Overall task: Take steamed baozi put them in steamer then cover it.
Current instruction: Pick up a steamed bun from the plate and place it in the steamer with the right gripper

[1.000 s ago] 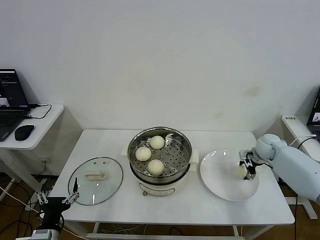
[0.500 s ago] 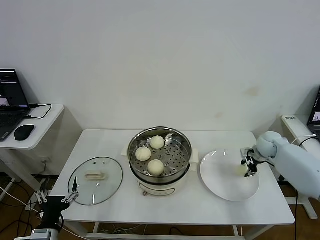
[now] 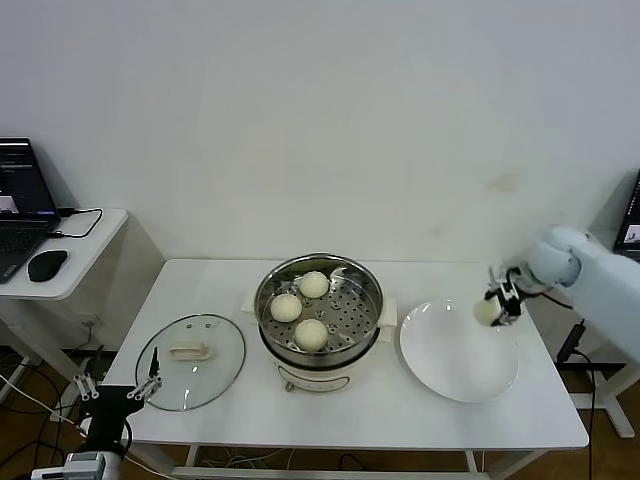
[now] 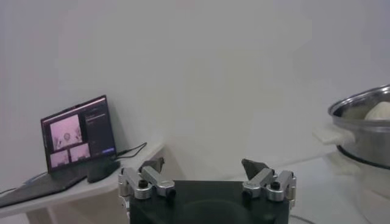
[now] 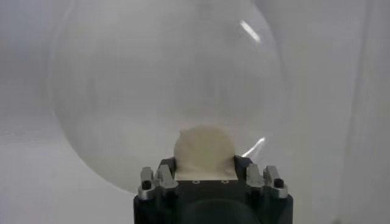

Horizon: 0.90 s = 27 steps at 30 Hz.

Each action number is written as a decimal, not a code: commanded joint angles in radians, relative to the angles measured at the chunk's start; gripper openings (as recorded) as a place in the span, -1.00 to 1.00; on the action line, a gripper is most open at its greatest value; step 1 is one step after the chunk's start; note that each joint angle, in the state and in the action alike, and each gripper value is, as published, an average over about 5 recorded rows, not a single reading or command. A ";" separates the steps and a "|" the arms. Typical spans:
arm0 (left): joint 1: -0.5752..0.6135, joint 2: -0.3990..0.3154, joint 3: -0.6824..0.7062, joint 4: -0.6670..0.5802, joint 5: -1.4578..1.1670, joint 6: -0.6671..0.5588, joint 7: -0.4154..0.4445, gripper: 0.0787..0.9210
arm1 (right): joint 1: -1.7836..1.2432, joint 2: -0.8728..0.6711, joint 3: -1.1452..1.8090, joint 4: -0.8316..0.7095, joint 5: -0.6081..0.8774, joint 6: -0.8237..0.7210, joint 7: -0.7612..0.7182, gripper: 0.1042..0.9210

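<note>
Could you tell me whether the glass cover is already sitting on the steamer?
No, the cover lies flat on the table to the left of the open steamer.

Right gripper (image 3: 497,306), closed on baozi (image 3: 486,312), raised above plate (image 3: 458,370) near table's (image 3: 380,425) right edge. Open air between it and steamer (image 3: 319,300) at table centre. Steamer mouth uncovered; three buns grouped toward left and front of tray, right half bare. Cover (image 3: 191,361) flat near left front corner. Left gripper (image 3: 112,389), jaws wide, high off that corner.
</note>
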 commanded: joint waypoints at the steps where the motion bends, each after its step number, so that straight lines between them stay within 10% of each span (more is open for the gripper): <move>1: -0.001 -0.001 0.002 -0.003 -0.003 0.000 0.000 0.77 | 0.398 0.028 -0.291 0.190 0.252 -0.104 0.039 0.20; 27: 0.010 -0.018 -0.026 -0.013 -0.012 -0.004 -0.001 0.77 | 0.305 0.542 -0.368 0.056 0.600 -0.440 0.327 0.23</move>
